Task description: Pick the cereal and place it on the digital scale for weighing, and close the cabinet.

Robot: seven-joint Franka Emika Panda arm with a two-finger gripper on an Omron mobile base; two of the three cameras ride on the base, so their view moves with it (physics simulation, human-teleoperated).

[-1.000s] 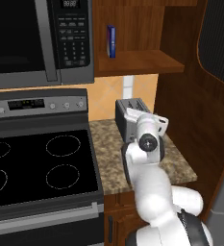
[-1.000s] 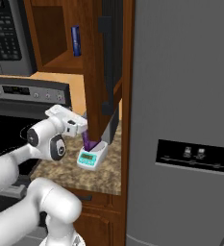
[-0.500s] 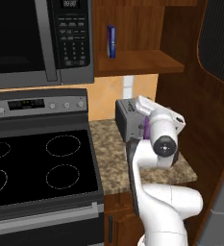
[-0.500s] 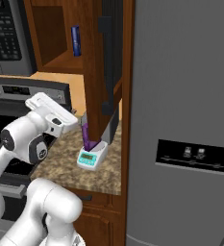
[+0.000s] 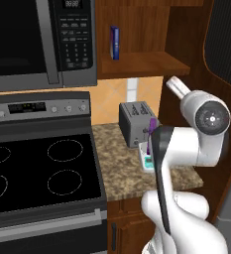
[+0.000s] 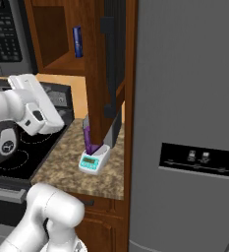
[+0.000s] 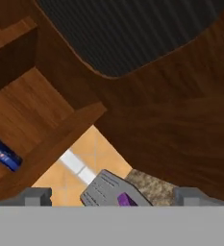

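Note:
The cereal (image 6: 88, 138), a thin purple box, stands upright on the small white digital scale (image 6: 94, 161) on the granite counter, next to the grey toaster (image 5: 136, 124). From the left, the cereal (image 5: 150, 130) and scale (image 5: 147, 161) are partly behind my forearm. My gripper (image 7: 113, 198) is open and holds nothing. It is raised above the counter (image 5: 175, 85) and faces the open cabinet door (image 7: 171, 110). The reddish-brown cabinet (image 5: 137, 62) stands open, its door (image 6: 105, 74) swung out over the scale.
A thin blue box (image 5: 115, 42) stands on the cabinet shelf. The microwave (image 5: 37, 39) hangs above the black stove (image 5: 37, 168) on the left. A grey fridge (image 6: 185, 123) walls off the right side. My white arm (image 5: 186, 149) rises in front of the counter.
My hand has lifted up and to the right, away from the cereal and toaster toward the cabinet door. The cereal stays on the scale. The jaws remain wide.

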